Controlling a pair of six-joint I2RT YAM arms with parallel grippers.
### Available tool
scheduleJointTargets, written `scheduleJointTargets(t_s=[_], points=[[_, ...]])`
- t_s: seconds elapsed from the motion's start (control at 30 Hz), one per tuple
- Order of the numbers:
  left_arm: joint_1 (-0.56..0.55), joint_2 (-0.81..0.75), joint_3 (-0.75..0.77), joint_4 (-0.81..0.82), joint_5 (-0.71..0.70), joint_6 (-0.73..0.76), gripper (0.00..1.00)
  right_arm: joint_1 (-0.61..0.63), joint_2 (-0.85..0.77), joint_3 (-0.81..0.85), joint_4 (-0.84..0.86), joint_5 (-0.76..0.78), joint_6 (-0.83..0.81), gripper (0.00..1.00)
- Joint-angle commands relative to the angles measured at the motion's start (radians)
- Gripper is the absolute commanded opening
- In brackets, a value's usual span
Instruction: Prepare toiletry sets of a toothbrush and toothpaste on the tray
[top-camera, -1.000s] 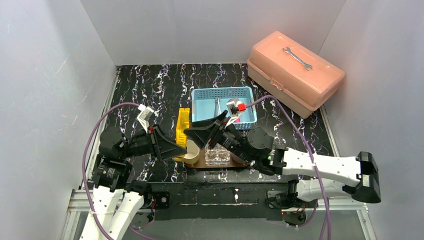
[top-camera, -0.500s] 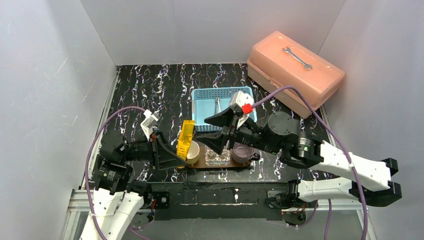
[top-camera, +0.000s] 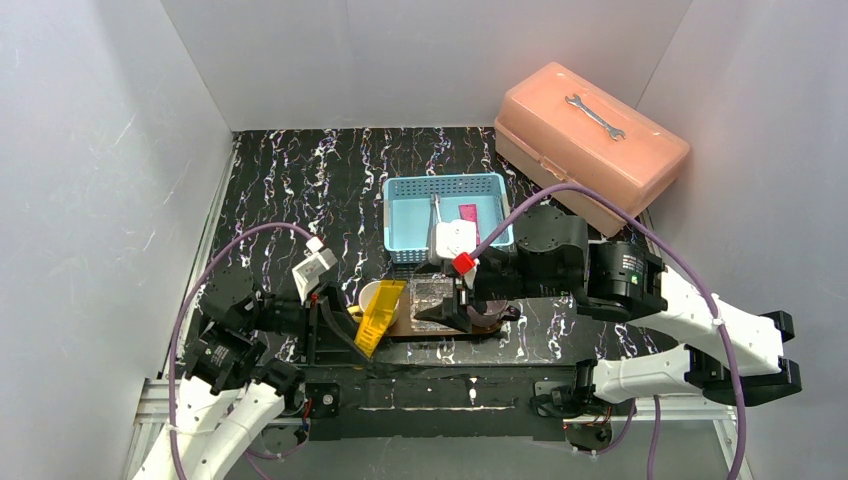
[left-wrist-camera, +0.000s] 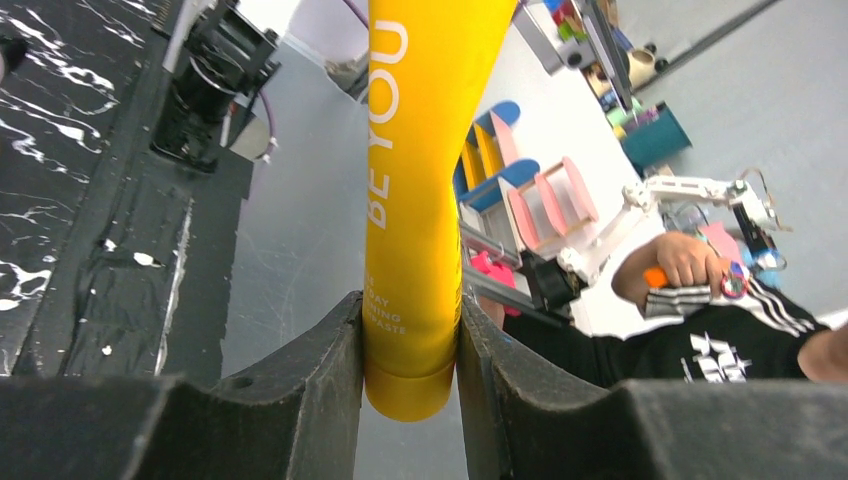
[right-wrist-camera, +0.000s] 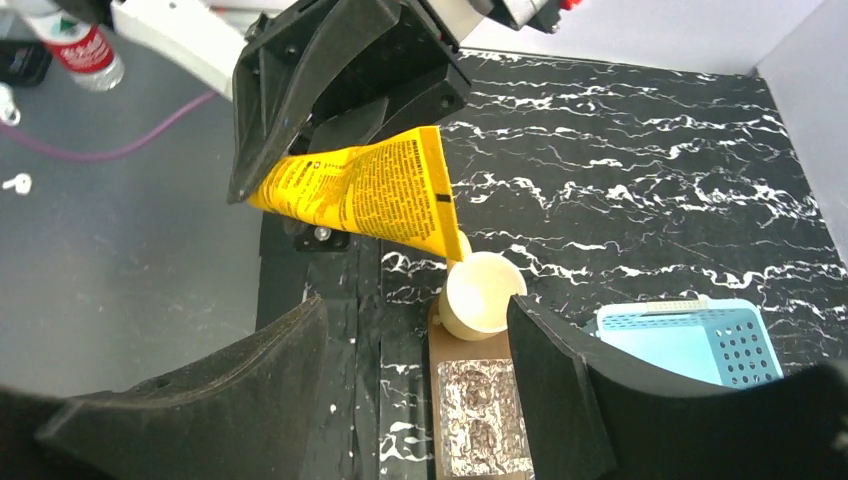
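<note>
Yellow plastic fills the left gripper: its two black fingers press on the cap end of the yellow toothpaste tube. White capitals running along the tube read "BE YOU". Smaller white lines nearer the fingers are partly hidden, the last ending in "PASTE". In the right wrist view the tube's other face carries dense black print, too small to read. Out from the fingers the tube slants so that its flat crimped end sits over the rim of the cream cup; whether it touches I cannot tell. That cup stands on one end of the tray, with the clear square container next to it on the board.

The right gripper hangs above the tray with its jaws spread wide and nothing between them. Beyond it lies the light-blue basket, which holds a toothbrush and the pink toothpaste tube side by side. Farther off to the gripper's right sits a salmon toolbox with a grey spanner on its lid
</note>
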Motion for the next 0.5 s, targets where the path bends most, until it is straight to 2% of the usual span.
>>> scheduleJointTargets(t_s=[0.0,0.33,0.47], points=[[-0.07,-0.011,0.005,-0.04,0.04,0.072,0.0,0.004,0.02,0.084,-0.098,-0.111,-0.092,0.74],[-0.179,0.0,0.025,-0.103,0.037,0.141,0.0,0.004,0.052,0.127,-0.059,-0.251,-0.063,0.73],[-0.203,0.018,0.038,-0.139,0.028,0.175,0.0,0.004,0.091,0.151,-0.053,-0.29,-0.021,0.7]])
